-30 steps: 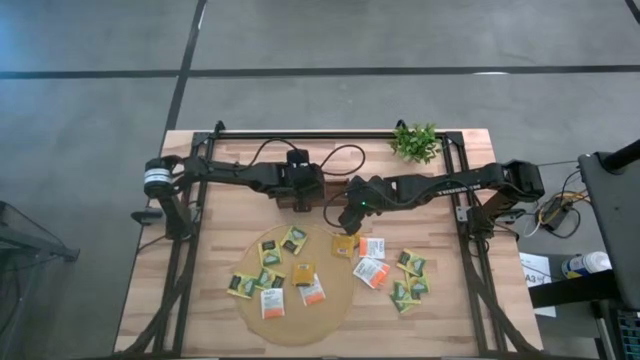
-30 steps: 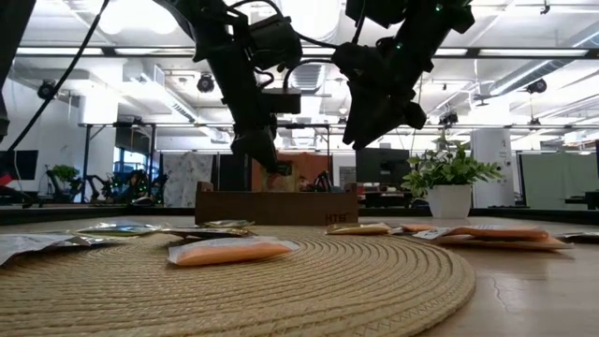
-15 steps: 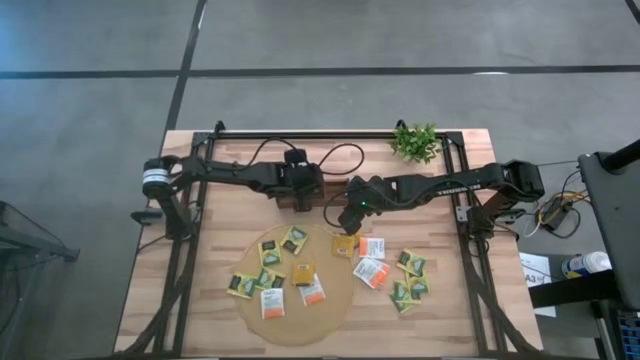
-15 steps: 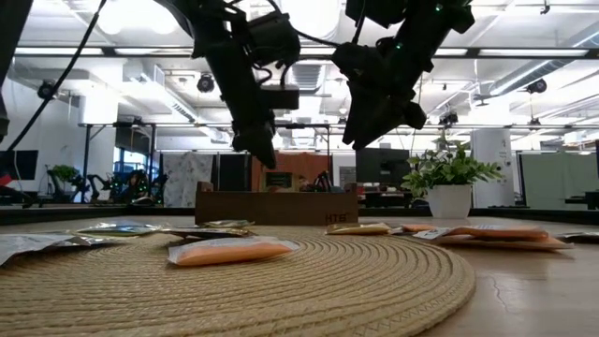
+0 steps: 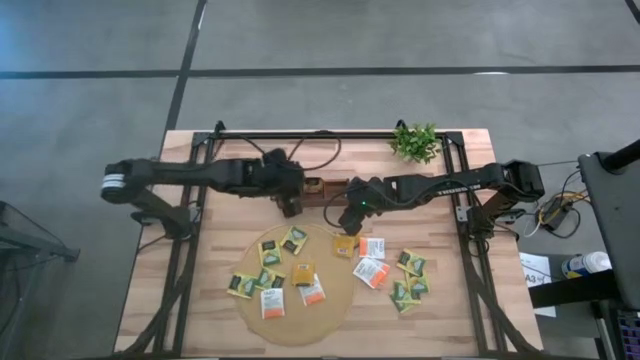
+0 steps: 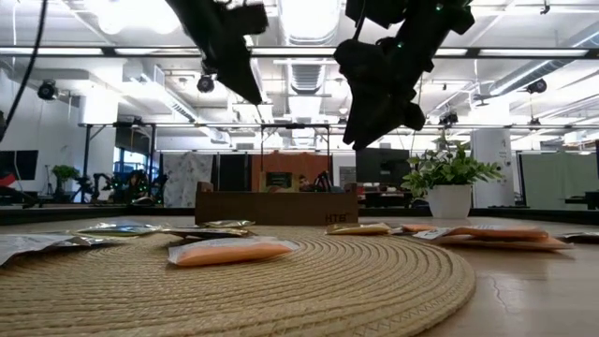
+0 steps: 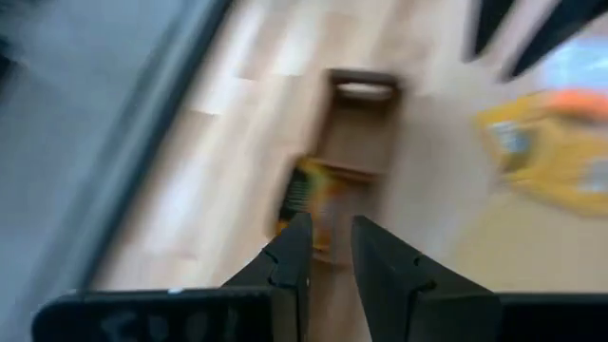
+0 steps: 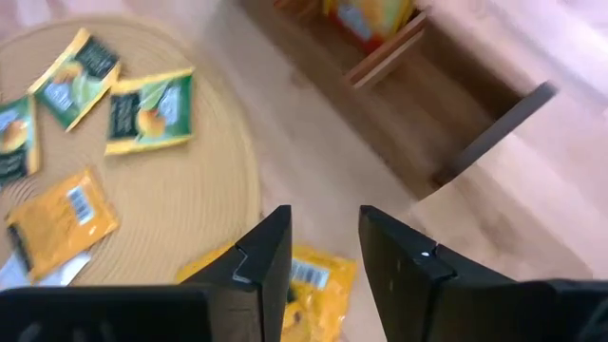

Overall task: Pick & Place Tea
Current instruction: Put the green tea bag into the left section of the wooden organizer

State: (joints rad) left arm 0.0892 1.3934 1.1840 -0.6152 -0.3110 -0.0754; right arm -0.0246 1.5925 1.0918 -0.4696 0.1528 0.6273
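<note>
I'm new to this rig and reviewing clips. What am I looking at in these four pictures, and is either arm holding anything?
Two dark robot arms work over a wooden table. One picture looks straight down, one looks level across the table, and two come from cameras on the wrists. Tea sachets lie scattered on a round tan mat and beside it. A brown tray at the back already holds a sachet. The left gripper hangs above the tray, its fingers a narrow gap apart with nothing between them. The right gripper hovers open over a yellow sachet at the mat's edge.
</note>
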